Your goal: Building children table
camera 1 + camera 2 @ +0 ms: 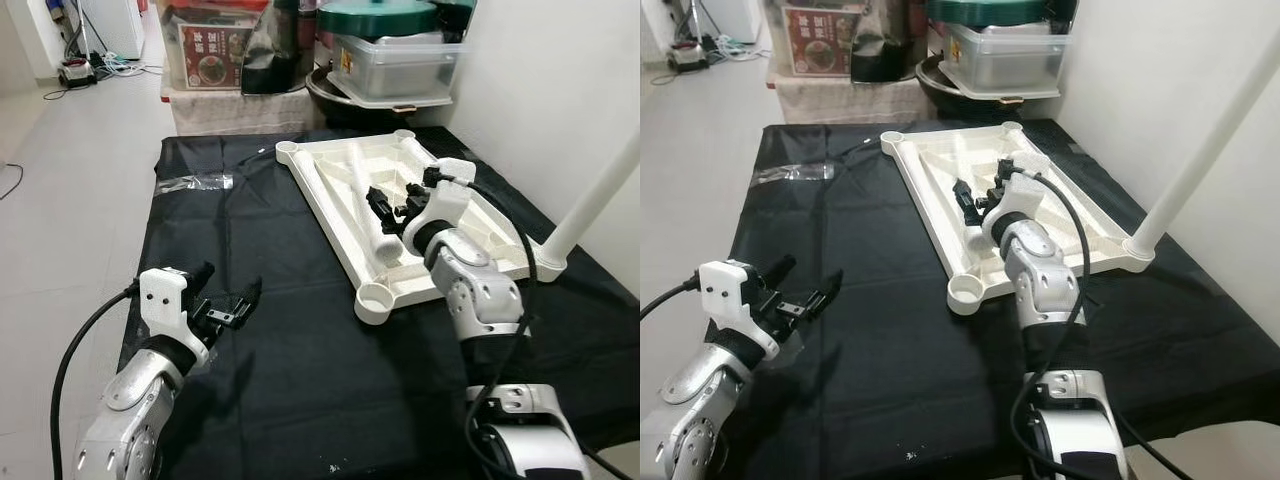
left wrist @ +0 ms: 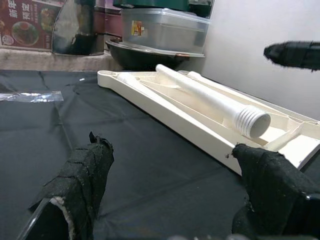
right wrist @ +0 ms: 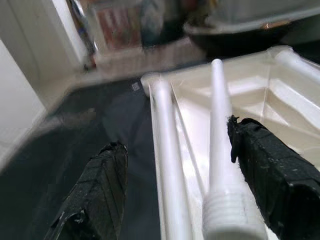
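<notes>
Three loose legs lie inside the upturned cream tabletop (image 1: 330,195), which rests upside down on the black-draped worktop (image 1: 250,330) with another leg (image 1: 597,197) already standing upright in the corner socket on the robot's right. The right gripper (image 1: 392,205) hovers over the tray-like underside, its fingers (image 3: 272,170) spread wide and holding nothing, one on either side of the middle loose leg near its threaded end; the left gripper (image 1: 225,300) waits apart over the bare cloth near the worktop's left edge, its fingers also spread and empty. The step in hand looks like picking up that loose leg to seat it in an empty corner socket (image 1: 373,299). To do it well, I would lower the right fingers squarely astride the shaft a little back from the thread, so the thread stays free for the socket, and close only once the leg is centred, since a round smooth tube may roll or slip against the moulded ribs. Behind the worktop, a clear lidded box (image 1: 395,62) sits stacked on a dark basin (image 1: 335,95); its contents cannot be made out. A second clear bin (image 1: 215,45) holds a printed red package.
</notes>
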`<state>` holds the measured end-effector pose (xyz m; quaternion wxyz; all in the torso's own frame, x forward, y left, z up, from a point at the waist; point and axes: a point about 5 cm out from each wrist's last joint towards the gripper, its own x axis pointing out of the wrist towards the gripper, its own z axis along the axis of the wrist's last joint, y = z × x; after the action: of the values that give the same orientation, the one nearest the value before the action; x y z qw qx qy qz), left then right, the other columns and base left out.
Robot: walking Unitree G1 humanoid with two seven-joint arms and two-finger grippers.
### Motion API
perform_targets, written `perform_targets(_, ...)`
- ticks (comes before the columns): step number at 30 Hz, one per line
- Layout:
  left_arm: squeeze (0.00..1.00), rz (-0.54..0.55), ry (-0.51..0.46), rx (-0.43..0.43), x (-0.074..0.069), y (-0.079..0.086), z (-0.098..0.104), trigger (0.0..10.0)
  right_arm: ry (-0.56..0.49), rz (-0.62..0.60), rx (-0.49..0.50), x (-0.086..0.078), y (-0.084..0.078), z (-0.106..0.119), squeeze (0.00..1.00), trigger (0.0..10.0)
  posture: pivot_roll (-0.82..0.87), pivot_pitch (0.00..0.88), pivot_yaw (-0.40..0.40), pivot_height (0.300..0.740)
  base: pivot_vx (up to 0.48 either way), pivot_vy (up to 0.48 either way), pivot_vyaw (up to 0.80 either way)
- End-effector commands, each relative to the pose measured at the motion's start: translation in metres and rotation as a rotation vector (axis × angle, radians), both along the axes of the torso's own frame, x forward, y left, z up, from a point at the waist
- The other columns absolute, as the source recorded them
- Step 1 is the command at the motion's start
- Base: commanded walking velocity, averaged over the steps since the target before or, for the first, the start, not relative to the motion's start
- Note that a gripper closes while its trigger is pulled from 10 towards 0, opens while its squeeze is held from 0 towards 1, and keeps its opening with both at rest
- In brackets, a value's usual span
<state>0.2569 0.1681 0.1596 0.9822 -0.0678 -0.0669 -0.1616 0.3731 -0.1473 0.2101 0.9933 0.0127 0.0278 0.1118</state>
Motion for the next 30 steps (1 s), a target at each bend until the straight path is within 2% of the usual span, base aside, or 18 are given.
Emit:
perform_targets(1, 0.0, -0.011, 0.002, -0.011, 0.001, -0.002, 0.002, 10.0, 0.073, -0.014, -0.044, 0.0, -0.002, -0.015, 0.0, 10.0, 0.07, 0.0, -0.09, 0.74, 0.0, 0.0, 0.0)
perform_targets(7, 0.0, -0.007, 0.002, -0.005, 0.0, -0.002, 0.002, 10.0, 0.06, -0.039, -0.017, 0.001, -0.001, -0.014, 0.0, 10.0, 0.06, 0.0, -0.089, 0.74, 0.0, 0.0, 0.0)
perform_targets(8, 0.0, -0.003, -0.001, -0.002, 0.0, -0.002, 0.003, 10.0, 0.058, -0.042, -0.002, -0.001, 0.002, -0.016, 0.74, 10.0, 0.06, 0.0, -0.09, 0.74, 0.0, 0.0, 0.0)
perform_targets(15, 0.0, 0.004, -0.005, 0.01, 0.0, -0.003, 0.003, 10.0, 0.061, -0.033, 0.017, -0.003, 0.011, -0.02, 0.7, 10.0, 0.07, 0.0, -0.093, 0.74, 0.0, 0.0, 0.0)
perform_targets(16, 0.0, 0.009, -0.005, 0.02, 0.0, -0.002, 0.002, 10.0, 0.06, -0.038, 0.015, -0.005, 0.016, -0.022, 0.0, 10.0, 0.07, 0.0, -0.095, 0.74, 0.0, 0.0, 0.0)
perform_targets(18, 0.0, 0.009, -0.005, 0.02, 0.0, -0.002, 0.002, 10.0, 0.06, -0.038, 0.015, -0.005, 0.016, -0.022, 0.0, 10.0, 0.07, 0.0, -0.095, 0.74, 0.0, 0.0, 0.0)
perform_targets(22, 0.0, 0.03, -0.002, 0.071, 0.001, -0.001, 0.0, 10.0, 0.048, -0.018, 0.029, -0.011, 0.033, -0.025, 0.0, 10.0, 0.07, 0.0, -0.095, 0.74, 0.06, -0.359, 0.0)
perform_targets(25, 0.0, 0.033, 0.0, 0.079, 0.001, -0.001, 0.0, 10.0, 0.039, 0.0, 0.03, -0.012, 0.037, -0.025, 0.0, 10.0, 0.07, 0.0, -0.095, 0.74, 0.0, -0.416, 0.0)
perform_targets(27, 0.0, 0.039, 0.002, 0.084, 0.001, -0.001, -0.001, 10.0, 0.009, 0.035, -0.036, -0.013, 0.043, -0.025, 0.0, 10.0, 0.07, 0.0, -0.095, 0.74, 0.0, -0.418, 0.0)
perform_targets(30, 0.0, 0.041, 0.003, 0.085, 0.001, -0.001, -0.001, 10.0, 0.019, 0.049, -0.041, -0.013, 0.045, -0.026, 0.0, 10.0, 0.08, 0.0, -0.091, 0.74, 0.0, -0.416, 0.0)
